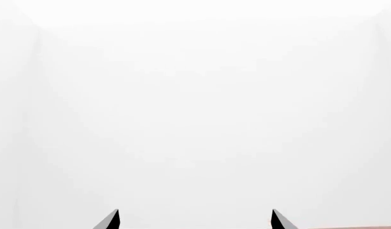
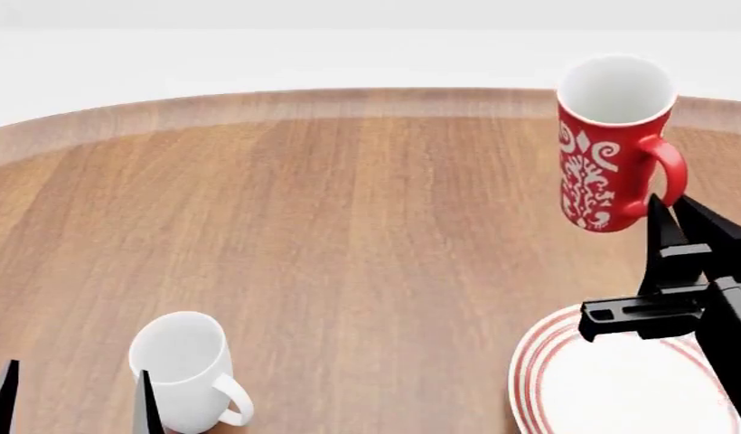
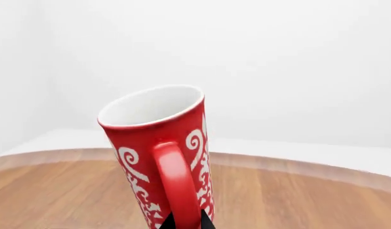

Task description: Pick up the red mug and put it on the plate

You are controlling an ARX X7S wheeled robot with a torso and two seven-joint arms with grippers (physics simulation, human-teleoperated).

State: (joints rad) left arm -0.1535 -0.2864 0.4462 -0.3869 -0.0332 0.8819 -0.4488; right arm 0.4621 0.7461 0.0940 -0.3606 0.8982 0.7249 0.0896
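A round wooden surface [image 2: 346, 235] sits in a bare white room, its far edge curving against pale walls.

The red mug [image 2: 605, 149] is off the wood, held up in the air at the right side of the head view, mouth up and leaning a little. It hangs beyond and above the plate [image 2: 612, 384], whose red-ringed rim shows at the near right edge. The right claw [image 2: 678, 217] grasps the mug by its handle: in the right wrist view the two dark fingertips [image 3: 205, 223] pinch the low part of the red loop, with the mug's body [image 3: 159, 157] rising away from the camera at a slant.

That hold is the main risk, as I judge it. A pinch on a thin loop, low on a tall mug, lets the body pivot about the fingers; a quick swing toward the plate may tip it further or let it slide out. If it is let go while slanted, the base could land on one edge and topple, or catch the raised rim and roll off. The arm also hides part of the plate from the head camera, so centring is harder to judge.

The left claw [image 2: 70, 398] rests low at the near left, its tips apart and nothing between them; its own camera shows the prongs [image 1: 109, 220] spread against blank white. The plain white mug [image 2: 183, 366] stands just beside it, so a stray left-arm move could knock it.
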